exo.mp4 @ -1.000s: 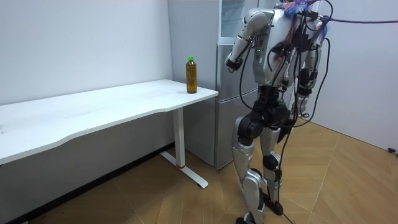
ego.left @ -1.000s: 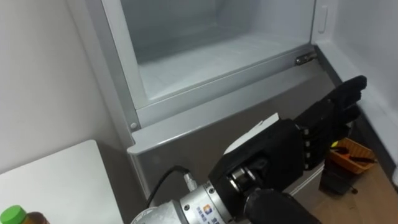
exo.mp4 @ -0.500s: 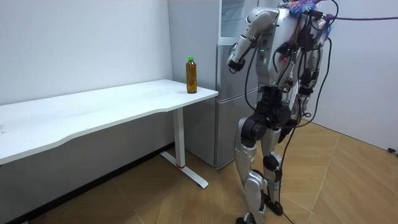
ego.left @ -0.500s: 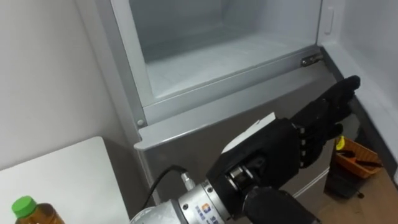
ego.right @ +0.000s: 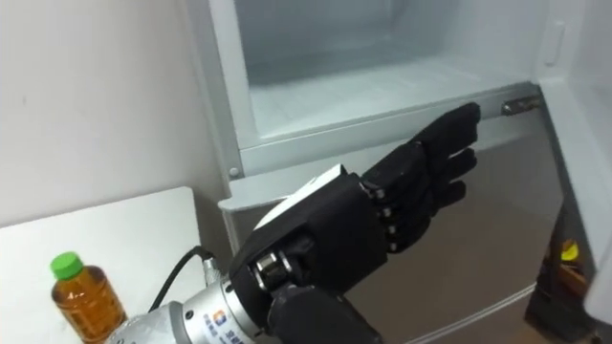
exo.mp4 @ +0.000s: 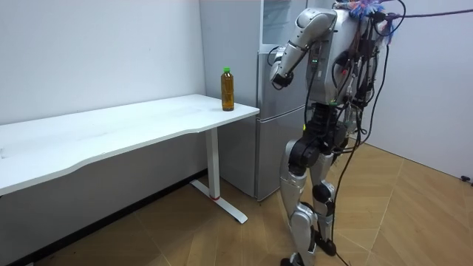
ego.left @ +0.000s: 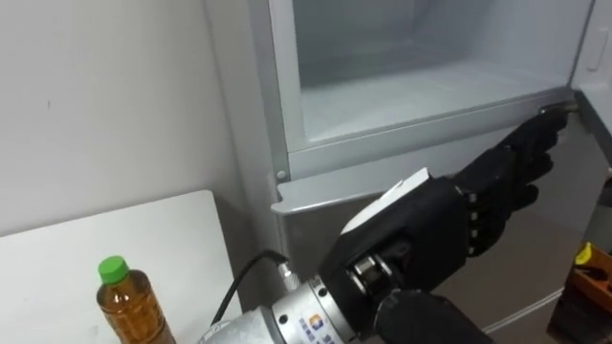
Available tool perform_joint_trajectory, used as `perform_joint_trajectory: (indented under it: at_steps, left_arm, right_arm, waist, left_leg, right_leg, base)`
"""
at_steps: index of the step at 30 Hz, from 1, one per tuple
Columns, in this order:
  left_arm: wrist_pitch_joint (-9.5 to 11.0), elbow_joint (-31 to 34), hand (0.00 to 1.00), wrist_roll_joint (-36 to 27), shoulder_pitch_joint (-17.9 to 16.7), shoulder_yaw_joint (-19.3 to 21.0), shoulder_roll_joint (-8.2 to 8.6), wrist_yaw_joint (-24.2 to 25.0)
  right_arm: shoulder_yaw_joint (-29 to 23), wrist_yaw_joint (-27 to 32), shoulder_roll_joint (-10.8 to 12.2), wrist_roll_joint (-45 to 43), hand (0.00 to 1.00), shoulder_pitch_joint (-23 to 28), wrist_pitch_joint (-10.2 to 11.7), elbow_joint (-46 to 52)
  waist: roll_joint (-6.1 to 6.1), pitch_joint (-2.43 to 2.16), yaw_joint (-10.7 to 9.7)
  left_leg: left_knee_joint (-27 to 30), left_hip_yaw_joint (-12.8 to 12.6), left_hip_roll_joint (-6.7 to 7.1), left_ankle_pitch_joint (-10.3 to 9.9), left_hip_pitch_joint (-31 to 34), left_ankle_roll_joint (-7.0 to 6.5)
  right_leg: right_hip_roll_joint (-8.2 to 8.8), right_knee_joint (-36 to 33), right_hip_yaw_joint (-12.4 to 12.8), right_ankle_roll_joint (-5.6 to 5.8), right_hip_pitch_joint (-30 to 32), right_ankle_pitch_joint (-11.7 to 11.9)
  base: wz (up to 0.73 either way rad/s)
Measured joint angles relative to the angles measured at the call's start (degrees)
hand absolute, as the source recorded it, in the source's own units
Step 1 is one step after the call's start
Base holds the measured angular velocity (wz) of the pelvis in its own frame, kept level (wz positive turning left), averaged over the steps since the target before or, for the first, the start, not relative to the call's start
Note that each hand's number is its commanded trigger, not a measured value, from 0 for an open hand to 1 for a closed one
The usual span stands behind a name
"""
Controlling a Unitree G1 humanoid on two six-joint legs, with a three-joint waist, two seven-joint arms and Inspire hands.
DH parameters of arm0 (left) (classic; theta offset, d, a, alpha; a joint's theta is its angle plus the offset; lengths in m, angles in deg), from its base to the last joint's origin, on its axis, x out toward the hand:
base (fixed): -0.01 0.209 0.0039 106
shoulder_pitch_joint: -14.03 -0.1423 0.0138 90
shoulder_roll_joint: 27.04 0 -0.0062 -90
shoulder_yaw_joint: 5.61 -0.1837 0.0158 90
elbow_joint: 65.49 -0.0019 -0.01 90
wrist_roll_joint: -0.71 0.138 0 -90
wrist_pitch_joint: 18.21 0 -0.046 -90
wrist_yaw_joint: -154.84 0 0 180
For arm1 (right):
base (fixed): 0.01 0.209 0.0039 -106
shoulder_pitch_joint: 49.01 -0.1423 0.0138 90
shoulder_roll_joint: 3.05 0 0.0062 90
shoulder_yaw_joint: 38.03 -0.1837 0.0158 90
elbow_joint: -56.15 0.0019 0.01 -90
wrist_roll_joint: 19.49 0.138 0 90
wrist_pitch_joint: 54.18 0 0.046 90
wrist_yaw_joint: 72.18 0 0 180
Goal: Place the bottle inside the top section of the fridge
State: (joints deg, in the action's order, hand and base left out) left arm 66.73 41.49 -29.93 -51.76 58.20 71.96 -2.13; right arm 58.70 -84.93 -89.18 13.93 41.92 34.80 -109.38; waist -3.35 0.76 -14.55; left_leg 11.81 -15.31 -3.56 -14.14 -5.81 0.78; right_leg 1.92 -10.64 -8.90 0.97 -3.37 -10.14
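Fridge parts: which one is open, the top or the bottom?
The top compartment is open: you can see its white inside. The bottom one is shut behind its grey door.

Clear, glossy plastic bottle (ego.left: 127,304) with a smooth green plastic cap (ego.left: 113,270), at the corner of a smooth, matt white desk (ego.left: 57,258). Fridge (ego.left: 382,153): satin grey metal outside, smooth white plastic inside. Left hand (ego.left: 430,229): matt black plastic, shiny metal wrist. Floor (exo.mp4: 414,222): smooth wood.
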Motion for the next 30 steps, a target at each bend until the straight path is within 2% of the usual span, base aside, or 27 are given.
perform_joint_trajectory:
  at_steps: [6, 13, 17, 22, 30]
  left_arm:
    - [0.00, -0.04, 0.00, 0.05, 0.00, -0.28, -0.66, 0.14]
    - [0.02, -0.02, 0.00, 0.00, 0.02, -0.33, -0.45, 0.14]
    - [0.05, -0.03, 0.00, 0.01, 0.02, -1.13, -0.15, 0.04]
    - [0.06, -0.04, 0.00, -0.13, 0.70, -2.44, 0.63, 0.07]
    - [0.53, -0.22, 0.00, -0.07, 1.67, -3.35, 1.23, 0.18]
  right_arm:
    - [-0.29, 0.02, -0.25, -0.48, 0.00, -0.17, 0.18, -0.06]
    - [-1.22, 0.04, -0.83, -0.71, 0.00, -0.08, 0.18, -0.07]
    - [-1.23, 0.16, -0.84, -1.93, 0.00, -0.09, 0.47, 0.16]
    - [-1.14, 1.13, -1.12, -1.68, 0.00, 0.22, 0.97, 1.00]
    - [-1.27, 1.32, -1.36, -1.26, 0.00, 1.35, 1.18, 1.89]
  waist:
    - [-0.58, 0.04, -0.80]
    - [-1.66, 0.07, -1.76]
    - [-1.75, 0.04, -2.90]
    - [-2.44, 0.13, -4.09]
    - [-2.51, 0.27, -6.78]
  left_leg:
    - [0.02, 0.25, -0.01, 0.00, 0.02, 0.00]
    - [-0.02, -0.21, 0.10, 0.00, -0.67, 0.00]
    - [-0.03, -0.50, 0.11, 0.00, -0.76, 0.00]
    - [-0.07, -1.83, 0.08, 0.00, -1.02, 0.00]
    - [-0.46, -5.12, -0.20, -0.02, -1.87, 0.02]
  right_leg:
    - [0.02, 0.10, -0.48, -0.01, -0.59, 0.00]
    - [0.02, 0.40, 0.23, 0.01, -0.67, -0.01]
    - [-0.07, 0.82, 0.76, 0.02, -0.71, -0.01]
    - [-0.16, 0.82, 1.95, 0.07, -0.51, 0.03]
    - [-0.49, 0.80, 4.23, 0.05, -0.30, 0.07]
  base:
    - [0.04]
    - [-0.04]
    - [-0.04]
    - [-0.13]
    - [-0.17]
